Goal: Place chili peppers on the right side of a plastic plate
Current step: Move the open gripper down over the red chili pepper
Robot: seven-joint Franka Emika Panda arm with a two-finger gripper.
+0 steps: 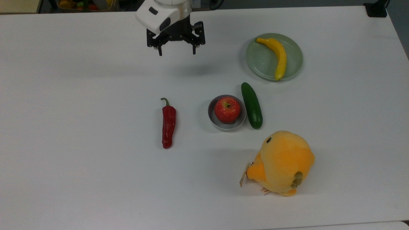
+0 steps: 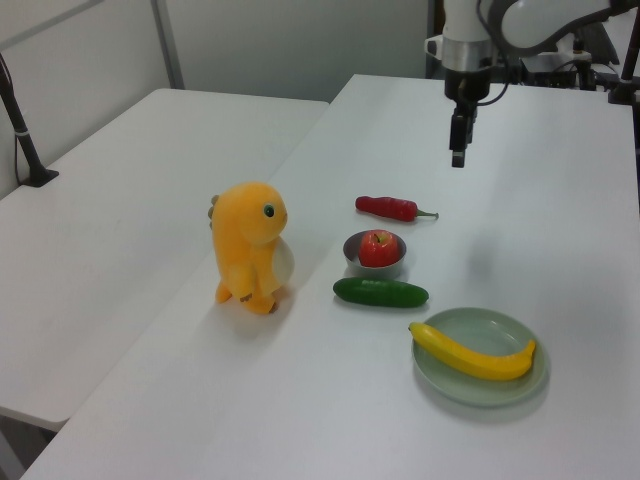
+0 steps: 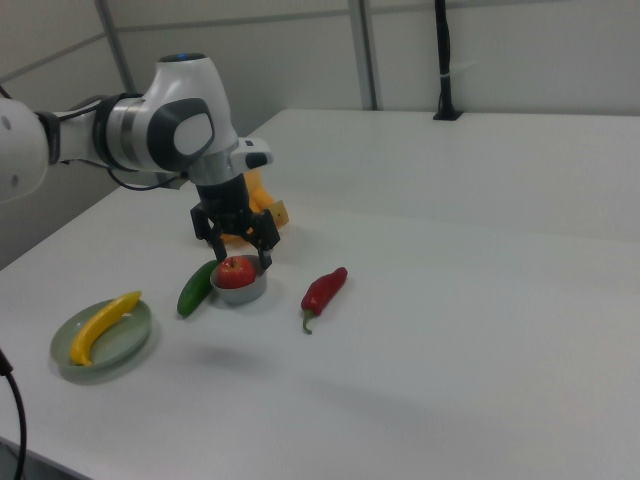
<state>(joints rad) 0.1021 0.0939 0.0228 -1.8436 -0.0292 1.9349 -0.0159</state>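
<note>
Glossy, slightly wrinkled dark-red chili pepper [image 1: 168,125] lies flat on white table [image 1: 80,143], long axis vertical in top view, curved green stem toward gripper [image 1: 176,51]. Gripper hangs above table w/ fingers spread, holding nothing. Round pale green plate [image 1: 259,62] w/ raised rim carries banana [image 1: 277,56], well apart from chili
</note>
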